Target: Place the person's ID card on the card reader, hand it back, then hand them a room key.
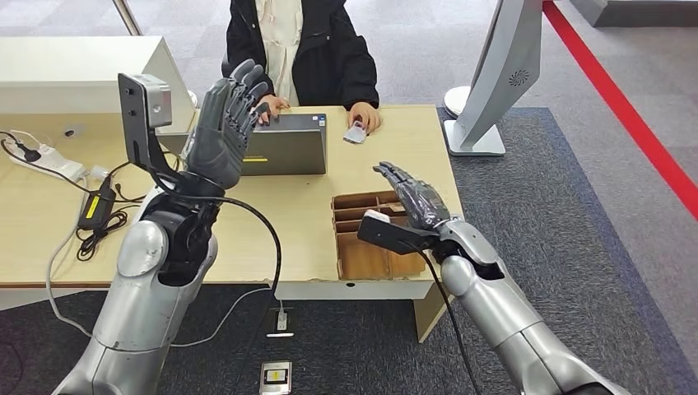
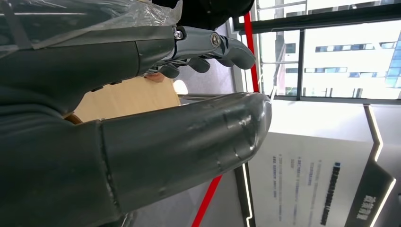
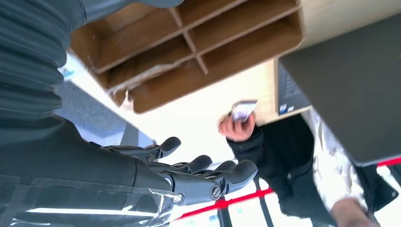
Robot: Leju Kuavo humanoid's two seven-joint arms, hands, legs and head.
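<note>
Wooden desk (image 1: 313, 222) carries a grey laptop (image 1: 284, 144) at its far edge, with a compartmented box (image 1: 366, 239) near the front right. Beside the laptop, the left hand (image 1: 226, 123) is raised, empty, fingers apart; the right hand (image 1: 416, 197) hovers over the box, released. Right of the laptop, a person's hand (image 1: 366, 115) holds the card (image 1: 355, 132).

Wooden desk (image 1: 304, 206): laptop (image 1: 284, 148), divided box (image 1: 370, 234), cables (image 1: 90, 214).

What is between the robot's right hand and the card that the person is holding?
Just bare table. In the head view nothing lies between the right hand and the card; the wooden divider box sits under and behind the hand.
</note>
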